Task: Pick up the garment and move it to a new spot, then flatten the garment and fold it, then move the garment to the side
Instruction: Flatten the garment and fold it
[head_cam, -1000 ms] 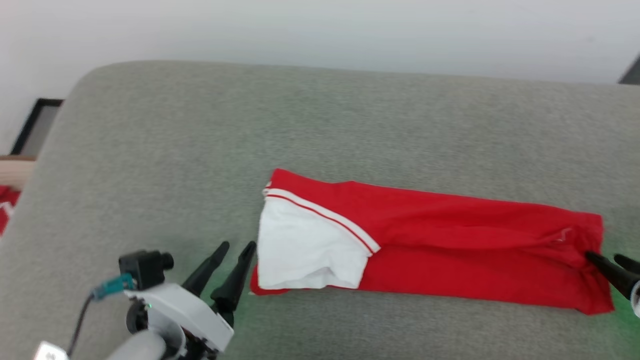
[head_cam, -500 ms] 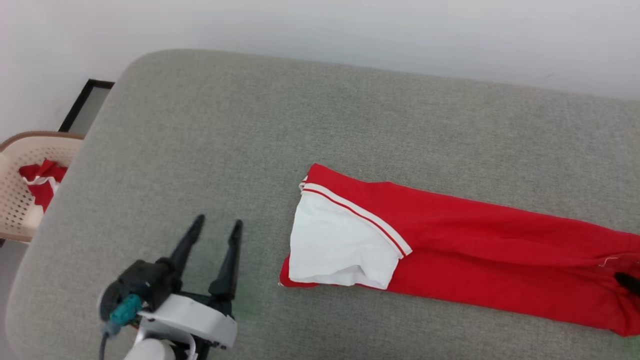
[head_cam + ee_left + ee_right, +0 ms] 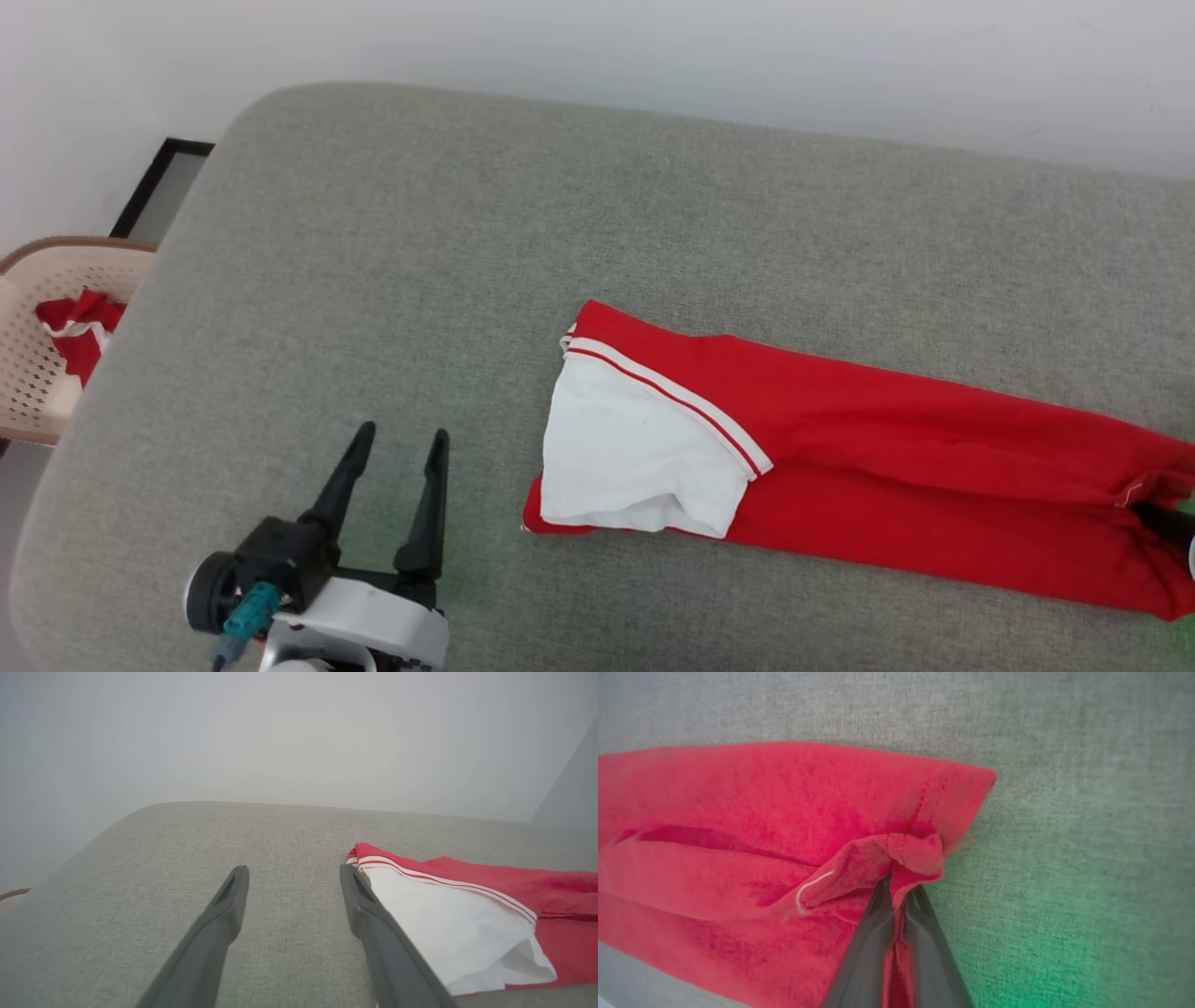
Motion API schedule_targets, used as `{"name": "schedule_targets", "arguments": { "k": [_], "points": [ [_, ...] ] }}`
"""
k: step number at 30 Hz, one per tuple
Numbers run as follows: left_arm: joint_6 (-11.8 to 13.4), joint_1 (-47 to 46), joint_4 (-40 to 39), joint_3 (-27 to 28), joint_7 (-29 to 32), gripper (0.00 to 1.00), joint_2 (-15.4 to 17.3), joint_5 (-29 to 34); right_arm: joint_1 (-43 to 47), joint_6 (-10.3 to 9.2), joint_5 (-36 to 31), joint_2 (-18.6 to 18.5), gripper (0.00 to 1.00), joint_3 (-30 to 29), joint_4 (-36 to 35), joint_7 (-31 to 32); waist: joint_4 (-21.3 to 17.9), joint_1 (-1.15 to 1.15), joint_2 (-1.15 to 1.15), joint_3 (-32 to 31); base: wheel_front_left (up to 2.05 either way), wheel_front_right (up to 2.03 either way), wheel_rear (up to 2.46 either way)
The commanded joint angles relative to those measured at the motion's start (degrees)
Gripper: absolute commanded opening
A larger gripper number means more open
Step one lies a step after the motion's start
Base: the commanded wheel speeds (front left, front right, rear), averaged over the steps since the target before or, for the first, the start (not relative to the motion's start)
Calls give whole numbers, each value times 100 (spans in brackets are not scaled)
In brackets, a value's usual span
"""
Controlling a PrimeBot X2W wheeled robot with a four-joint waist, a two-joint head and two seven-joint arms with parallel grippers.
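Garment (image 3: pixel 887 467), hem pinched by right end effector (image 3: pixel 899 890), left end effector (image 3: pixel 403 431) spread

Head view: high, looking down over grey fabric-covered surface (image 3: pixel 420 233). Left wrist view: low, skimming it toward pale wall (image 3: pixel 280 732), sharing folded red white-sleeved garment (image 3: pixel 448 924), sleeve end. Right wrist view: very close, down on its hem end.

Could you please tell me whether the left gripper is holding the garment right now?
No: the left gripper stands open over the bare gray cushion, apart from the garment.
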Motion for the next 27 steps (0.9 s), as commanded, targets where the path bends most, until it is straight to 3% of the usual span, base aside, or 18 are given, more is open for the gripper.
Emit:
{"name": "schedule_targets", "arguments": {
  "k": [1, 15, 23, 27],
  "points": [
    [-51, -6, 15, 69, -4, 100, -40, 66, 141, 17, -76, 296, 0, 100, 71, 40, -23, 0, 0, 35, 0, 0, 0],
    [-114, 33, -238, 374, -5, 100, -204, 212, -83, 12, -285, -63, 0, -1151, -63, -454, -563, 0, 0, 165, 0, 0, 0],
    [-113, -45, -613, 448, -4, 100, -233, 252, 79, 12, -510, -626, 0, -2106, 139, -690, -905, 0, 0, 281, 0, 0, 0],
    [-113, -79, -630, 401, -4, 100, -161, 287, 69, 13, -634, -737, 0, -2555, 376, -773, -979, 0, 0, 268, 0, 0, 0]
  ]
}}
